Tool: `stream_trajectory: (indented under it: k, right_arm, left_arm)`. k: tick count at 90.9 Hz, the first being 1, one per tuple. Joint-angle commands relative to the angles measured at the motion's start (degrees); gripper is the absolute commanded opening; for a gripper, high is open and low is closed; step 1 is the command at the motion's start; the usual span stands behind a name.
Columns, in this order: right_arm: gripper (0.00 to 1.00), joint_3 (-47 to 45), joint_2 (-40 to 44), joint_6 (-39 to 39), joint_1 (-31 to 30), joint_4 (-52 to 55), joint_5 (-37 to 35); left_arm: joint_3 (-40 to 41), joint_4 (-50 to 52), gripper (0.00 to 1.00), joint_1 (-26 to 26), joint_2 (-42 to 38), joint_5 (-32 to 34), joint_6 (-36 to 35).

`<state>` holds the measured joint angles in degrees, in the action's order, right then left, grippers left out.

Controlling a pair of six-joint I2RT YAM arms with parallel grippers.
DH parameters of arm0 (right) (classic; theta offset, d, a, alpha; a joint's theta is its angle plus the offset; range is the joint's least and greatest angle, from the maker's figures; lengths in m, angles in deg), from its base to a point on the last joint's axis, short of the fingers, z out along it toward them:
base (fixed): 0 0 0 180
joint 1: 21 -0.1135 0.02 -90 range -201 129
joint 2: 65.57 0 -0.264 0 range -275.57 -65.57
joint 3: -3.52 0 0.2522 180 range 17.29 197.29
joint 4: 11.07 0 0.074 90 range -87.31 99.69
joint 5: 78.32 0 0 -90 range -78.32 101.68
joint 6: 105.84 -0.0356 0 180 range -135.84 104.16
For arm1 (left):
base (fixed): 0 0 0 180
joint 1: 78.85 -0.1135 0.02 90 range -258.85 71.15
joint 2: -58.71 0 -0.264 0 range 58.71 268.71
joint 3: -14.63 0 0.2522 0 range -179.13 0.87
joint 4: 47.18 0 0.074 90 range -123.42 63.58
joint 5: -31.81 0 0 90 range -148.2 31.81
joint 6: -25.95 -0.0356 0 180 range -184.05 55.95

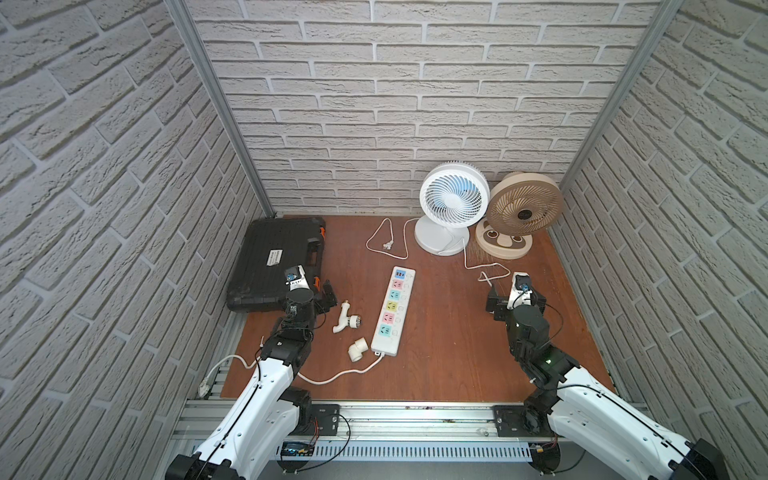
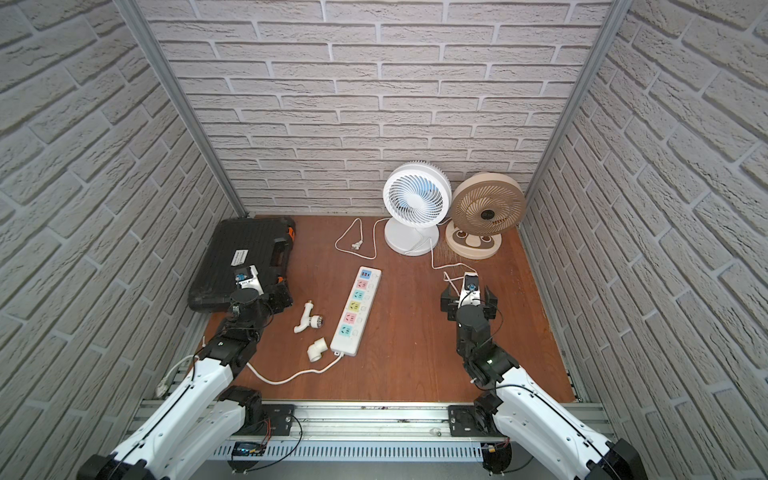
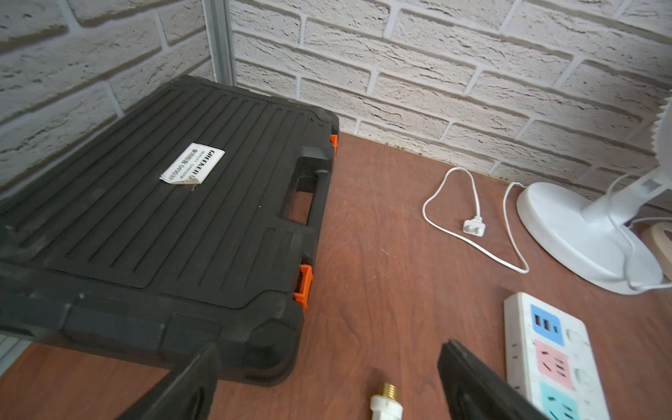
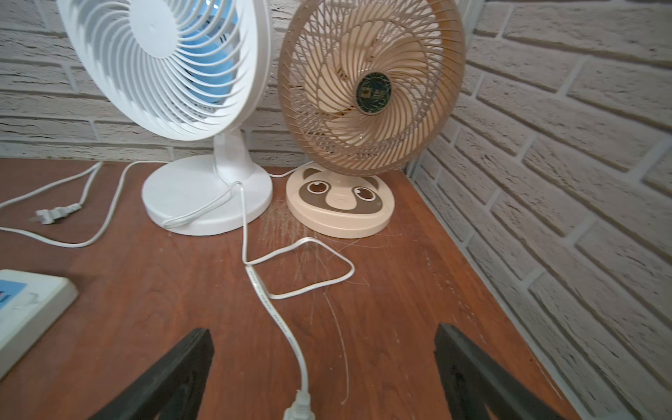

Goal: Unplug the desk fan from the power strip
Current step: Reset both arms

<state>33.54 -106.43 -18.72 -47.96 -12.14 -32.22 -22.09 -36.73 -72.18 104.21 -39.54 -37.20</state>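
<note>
The long white power strip (image 1: pixel 393 312) with pastel sockets lies at 9 o'clock from the right gripper (image 4: pixel 323 332), every socket seemingly empty. That gripper gapes wide over the loose white flat plug (image 4: pixel 299 405). Best lift straight up, so neither jaw snags the thin white cord (image 4: pixel 262 291).

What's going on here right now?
Nothing is plugged into the long white power strip with pastel sockets. One white plug lies loose at the back of the brown wooden table. A second white plug lies between the right gripper's open fingers, ungripped. The left gripper hangs open and empty beside the black plastic case.
</note>
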Motion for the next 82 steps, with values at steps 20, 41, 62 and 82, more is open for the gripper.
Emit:
stream_trajectory:
  k: [20,41,62,82]
  right_arm:
    - [0.99,-4.5,-8.3,2.5,10.1,-20.5,-2.9]
    - [0.99,-4.4,-23.3,0.1,15.9,-32.2,2.1]
    - [0.99,-3.2,-37.4,2.2,18.0,-43.5,7.3]
    - [0.99,3.3,-43.6,4.0,20.2,-38.6,18.6]
  left_arm:
    - [7.1,-31.0,0.98,-0.5,10.6,10.4,-18.4]
    - [8.0,-46.9,0.98,-1.6,27.8,10.5,-28.2]
    - [6.7,-56.1,0.98,-5.5,39.5,2.8,-26.4]
    - [3.5,-52.3,0.98,-7.3,43.4,-7.4,-26.9]
